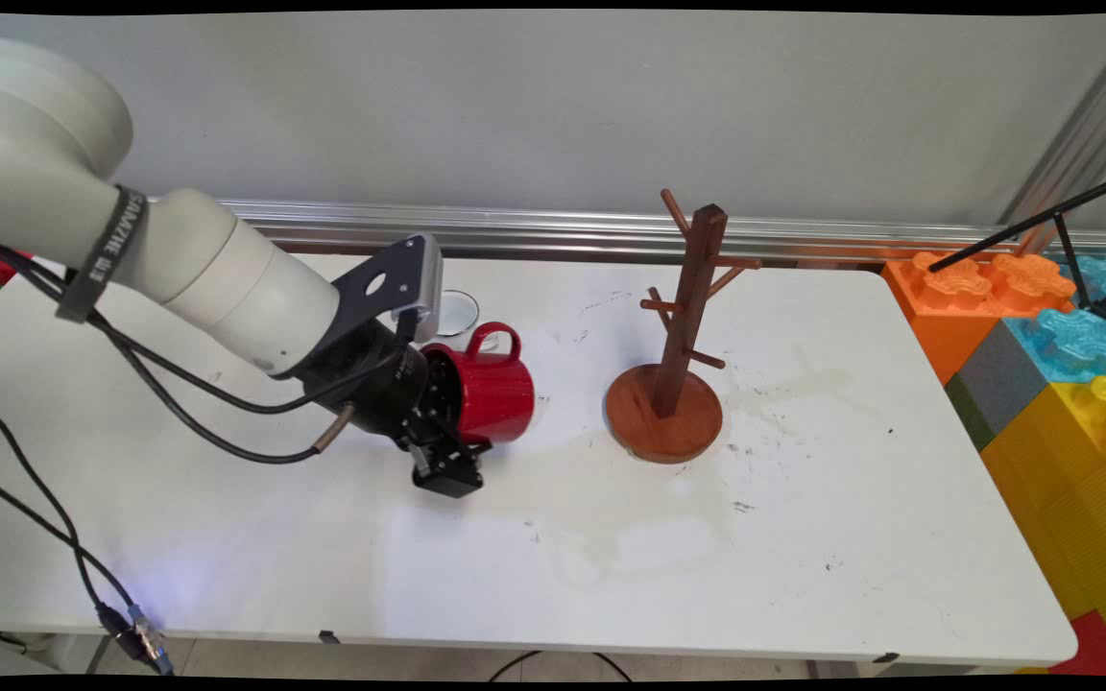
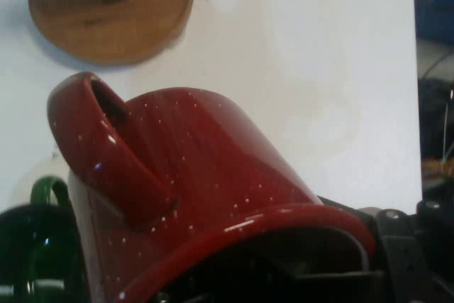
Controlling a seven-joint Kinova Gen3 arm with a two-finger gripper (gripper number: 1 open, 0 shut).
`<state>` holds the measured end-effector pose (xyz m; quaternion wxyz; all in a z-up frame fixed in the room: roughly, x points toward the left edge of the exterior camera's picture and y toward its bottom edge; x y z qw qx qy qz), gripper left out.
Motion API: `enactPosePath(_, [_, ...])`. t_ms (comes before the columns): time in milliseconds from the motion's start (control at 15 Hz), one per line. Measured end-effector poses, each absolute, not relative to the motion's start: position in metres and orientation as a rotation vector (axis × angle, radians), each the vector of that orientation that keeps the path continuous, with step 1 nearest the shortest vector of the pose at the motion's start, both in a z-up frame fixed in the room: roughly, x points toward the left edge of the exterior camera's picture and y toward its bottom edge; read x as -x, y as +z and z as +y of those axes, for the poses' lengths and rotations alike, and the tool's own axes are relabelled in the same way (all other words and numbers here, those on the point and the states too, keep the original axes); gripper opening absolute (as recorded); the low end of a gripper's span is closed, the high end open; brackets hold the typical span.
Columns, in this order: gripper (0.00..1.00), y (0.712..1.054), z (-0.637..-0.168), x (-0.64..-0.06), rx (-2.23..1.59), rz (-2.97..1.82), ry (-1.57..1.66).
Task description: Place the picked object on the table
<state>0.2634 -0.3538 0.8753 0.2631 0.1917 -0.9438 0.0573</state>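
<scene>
Main view: our gripper [image 1: 457,434] is clamped on the red mug [image 1: 491,389] by its rim, mug on its side, handle up, just left of the wooden rack [image 1: 678,355]; we'd keep that pinch firm and level

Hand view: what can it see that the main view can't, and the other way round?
Only the hand view shows a green mug beside the red one. Only the main view shows the wooden tree's pegs, a white mug behind the gripper, and big coloured blocks. Both show the red mug gripped at its rim, tipped sideways, and the tree's round base.
</scene>
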Motion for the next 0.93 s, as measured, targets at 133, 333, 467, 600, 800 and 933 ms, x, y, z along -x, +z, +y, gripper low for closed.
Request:
enactPosePath(133, [0.0, 0.878, -0.356, -0.265, -0.516, -2.605, 0.144])
enactPosePath(333, [0.0, 0.881, -0.36, -0.266, -0.516, -2.677, 0.12])
enactPosePath(467, [0.0, 0.882, -0.361, -0.265, -0.519, -2.724, 0.102])
enactPosePath(600, [0.0, 0.883, -0.362, -0.262, -0.526, -2.756, 0.081])
enactPosePath(800, [0.0, 0.882, -0.363, -0.257, -0.54, -2.806, 0.043])
enactPosePath(933, [0.0, 0.88, -0.364, -0.254, -0.556, -2.846, 0.014])
